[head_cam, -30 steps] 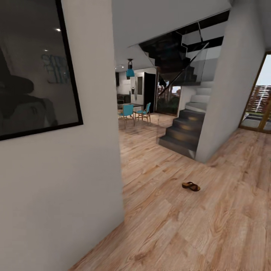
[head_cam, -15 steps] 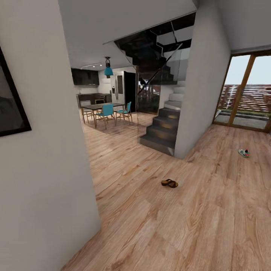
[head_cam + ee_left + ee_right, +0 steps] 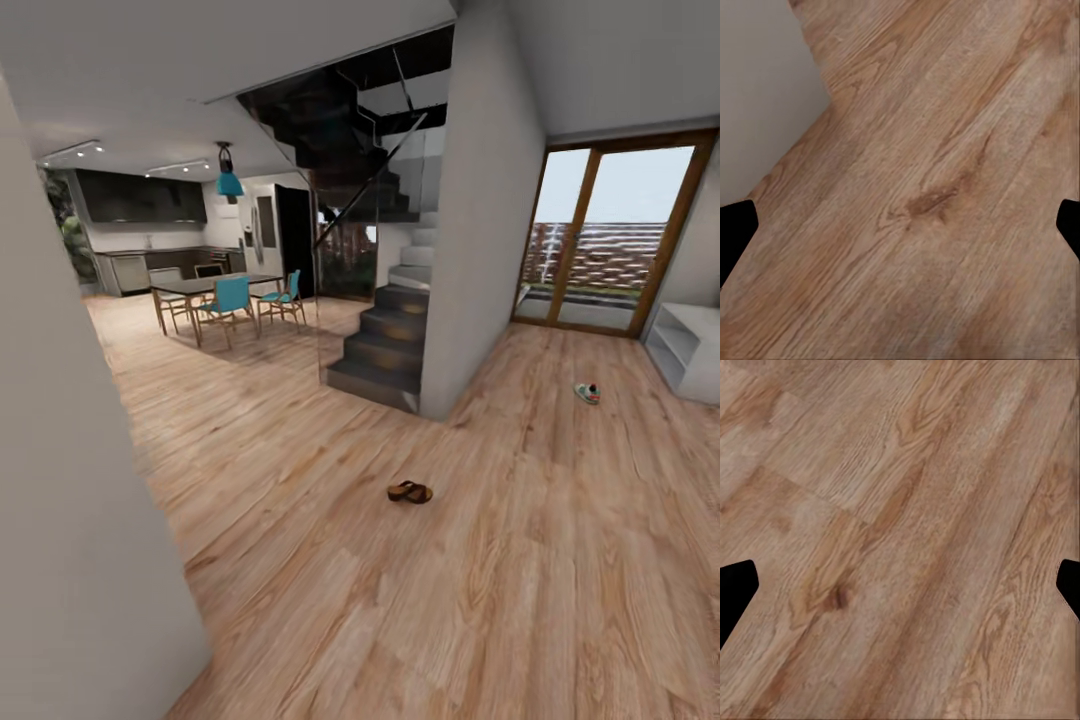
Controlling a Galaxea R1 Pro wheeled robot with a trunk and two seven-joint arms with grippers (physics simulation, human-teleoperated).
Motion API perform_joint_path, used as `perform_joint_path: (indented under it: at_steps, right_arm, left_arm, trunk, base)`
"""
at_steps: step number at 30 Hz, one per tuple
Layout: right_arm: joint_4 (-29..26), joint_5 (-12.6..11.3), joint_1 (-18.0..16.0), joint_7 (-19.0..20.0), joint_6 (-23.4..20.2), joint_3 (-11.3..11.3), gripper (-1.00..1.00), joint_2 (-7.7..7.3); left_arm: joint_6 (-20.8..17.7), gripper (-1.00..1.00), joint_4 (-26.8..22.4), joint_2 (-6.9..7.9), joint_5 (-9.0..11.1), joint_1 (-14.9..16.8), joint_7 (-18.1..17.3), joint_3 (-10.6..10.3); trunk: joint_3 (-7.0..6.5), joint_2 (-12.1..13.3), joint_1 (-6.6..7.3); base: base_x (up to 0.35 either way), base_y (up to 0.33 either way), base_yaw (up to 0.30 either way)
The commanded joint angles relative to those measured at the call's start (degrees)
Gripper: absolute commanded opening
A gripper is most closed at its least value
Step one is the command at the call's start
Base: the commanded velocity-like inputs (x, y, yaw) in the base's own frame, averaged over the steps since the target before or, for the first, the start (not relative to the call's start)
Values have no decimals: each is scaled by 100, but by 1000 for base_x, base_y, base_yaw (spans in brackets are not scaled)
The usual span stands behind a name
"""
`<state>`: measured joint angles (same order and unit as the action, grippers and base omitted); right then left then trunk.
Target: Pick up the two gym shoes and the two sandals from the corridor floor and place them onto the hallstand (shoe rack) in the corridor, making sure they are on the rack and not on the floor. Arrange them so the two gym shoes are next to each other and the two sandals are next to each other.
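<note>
Wood-grain planks of the corridor floor [image 3: 500, 600] fill most of the head view, which has swung to the right since a second ago: the framed dark picture on the near wall has gone out of frame, and the grey wall [image 3: 70, 500] now takes up less of the left edge. One brown sandal [image 3: 410, 491] lies alone on the floor in the middle of the corridor, as before. A gym shoe [image 3: 587, 393], white with green and red-orange, has come into sight further off, on the floor near the glazed door [image 3: 600, 240]. The light-grey hallstand [image 3: 688, 350] now shows at the right edge, well apart from both shoes.

To the right of the dining area stand a white pillar [image 3: 470, 250] and dark stairs [image 3: 385, 345]. To their left are a dining table [image 3: 205, 287] with teal chairs [image 3: 232, 296] and a teal pendant lamp [image 3: 229, 184].

Each wrist view looks at bare planks; the left one also catches a wall corner [image 3: 765, 90]. The left gripper [image 3: 900, 225] and the right gripper [image 3: 900, 585] have their fingers spread wide apart, holding nothing.
</note>
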<state>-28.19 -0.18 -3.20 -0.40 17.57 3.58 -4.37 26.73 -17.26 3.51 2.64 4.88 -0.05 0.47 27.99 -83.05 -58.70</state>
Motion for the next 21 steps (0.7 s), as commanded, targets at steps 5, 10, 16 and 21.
perform_joint_path:
  at_steps: [5, 10, 16, 21]
  right_arm:
    - [7, 0, -4, -4, 21, 2, 100, 4]
    - [7, 1, -5, -4, 24, 2, 100, 6]
    - [7, 1, -5, -4, 25, 2, 100, 6]
    - [3, 1, -5, -4, 26, 2, 100, 6]
  left_arm:
    - [17, 100, 3, 1, 26, 4, 5, -3]
    - [17, 100, 4, 1, 26, 4, 5, -3]
    - [17, 100, 4, 1, 26, 4, 11, -3]
    - [17, 100, 4, 1, 26, 3, 8, -3]
  trunk:
    - [19, -3, -3]
    - [32, -3, -3]
    - [48, -3, -3]
    - [62, -3, -3]
  base:
    - [331, -4, -279]
    - [334, -1, -279]
    - [335, 26, -279]
    - [335, 62, -279]
